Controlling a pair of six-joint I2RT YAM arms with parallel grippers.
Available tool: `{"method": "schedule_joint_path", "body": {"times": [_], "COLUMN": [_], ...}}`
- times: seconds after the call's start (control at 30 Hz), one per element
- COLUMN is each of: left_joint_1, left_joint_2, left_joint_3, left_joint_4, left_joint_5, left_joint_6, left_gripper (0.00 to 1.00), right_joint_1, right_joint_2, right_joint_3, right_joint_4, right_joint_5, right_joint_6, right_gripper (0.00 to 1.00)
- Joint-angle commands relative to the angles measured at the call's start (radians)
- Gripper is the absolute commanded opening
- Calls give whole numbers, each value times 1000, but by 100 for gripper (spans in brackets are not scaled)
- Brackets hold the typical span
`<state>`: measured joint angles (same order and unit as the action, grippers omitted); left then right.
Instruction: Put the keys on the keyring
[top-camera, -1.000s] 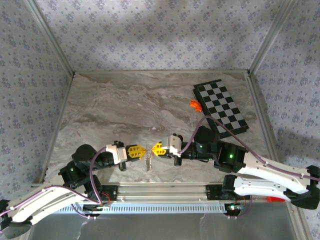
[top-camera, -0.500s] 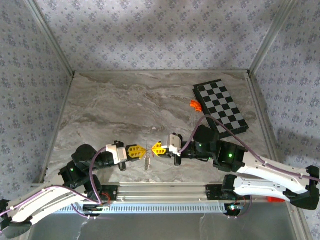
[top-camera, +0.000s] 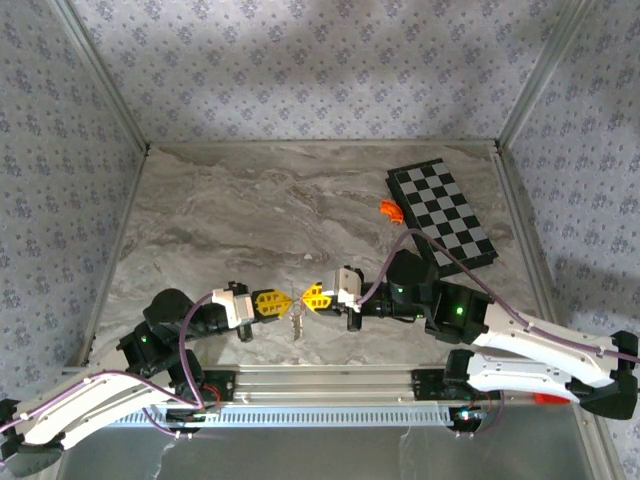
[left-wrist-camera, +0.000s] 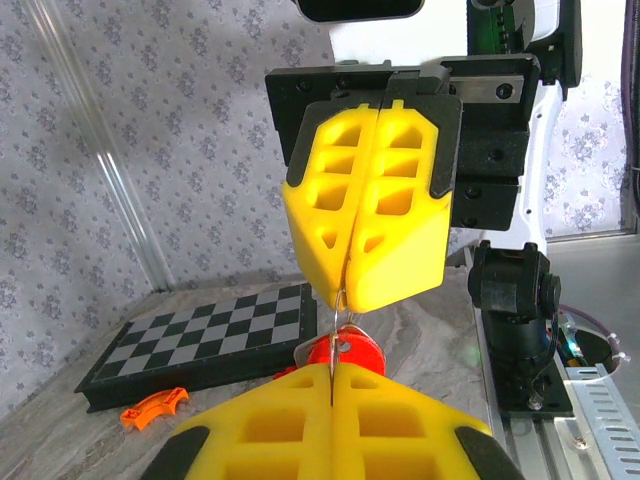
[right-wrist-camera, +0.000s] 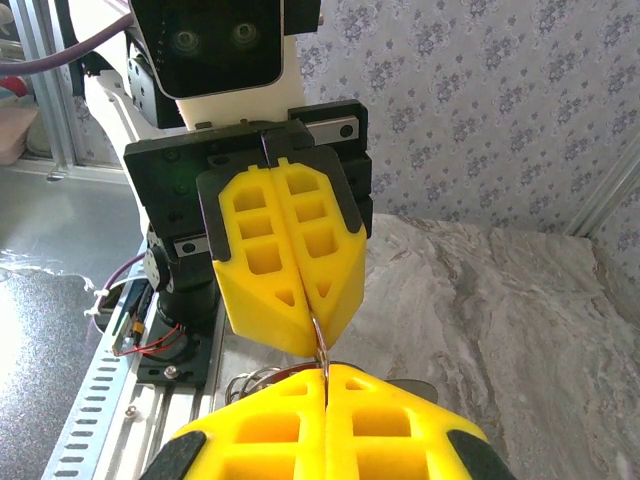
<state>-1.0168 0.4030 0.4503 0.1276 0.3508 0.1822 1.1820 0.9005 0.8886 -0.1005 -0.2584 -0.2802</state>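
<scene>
My left gripper (top-camera: 283, 301) and right gripper (top-camera: 307, 298) meet tip to tip near the table's front edge, both shut. The keyring (left-wrist-camera: 334, 325) is a thin silvery wire pinched between the two pairs of yellow fingers, and it runs from one closed seam to the other. In the right wrist view the keyring (right-wrist-camera: 321, 340) arcs up from my right gripper (right-wrist-camera: 325, 372) into the left one, with wire coils (right-wrist-camera: 248, 386) at the left. A key with a red head (left-wrist-camera: 348, 352) hangs just behind my left gripper (left-wrist-camera: 331, 374). From above, the key (top-camera: 296, 323) dangles below the fingertips.
A black-and-white chessboard (top-camera: 441, 213) lies at the back right, with an orange curved piece (top-camera: 390, 209) beside its left edge. A red block (top-camera: 547, 398) sits off the table at the front right. The metal rail (top-camera: 330, 380) runs along the near edge.
The hanging key has swung slightly. Both grippers stay shut and tip to tip in almost the same place.
</scene>
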Motion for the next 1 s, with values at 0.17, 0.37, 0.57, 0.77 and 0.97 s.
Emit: {"method": "schedule_joint_path", "body": {"times": [0.17, 0.37, 0.57, 0.77, 0.97], "left_joint_1": [-6, -6, -6, -6, -6], "left_joint_2": [1, 0, -1, 0, 0], "left_joint_3": [38, 40, 42, 42, 42], "left_joint_4": [47, 47, 46, 44, 43], "left_joint_5": [2, 5, 8, 12, 13], "left_joint_6": [7, 7, 5, 6, 7], "left_gripper": [0, 0, 0, 0, 0], "right_joint_1": [-11, -17, -22, -24, -26], "right_joint_2": [4, 6, 8, 13, 22], "right_joint_3": [-11, -18, -23, -22, -21], "right_joint_4": [37, 47, 53, 55, 55], "right_joint_5": [-5, -9, -12, -23, -26], "right_joint_6": [13, 18, 17, 16, 12], "right_gripper": [0, 0, 0, 0, 0]}}
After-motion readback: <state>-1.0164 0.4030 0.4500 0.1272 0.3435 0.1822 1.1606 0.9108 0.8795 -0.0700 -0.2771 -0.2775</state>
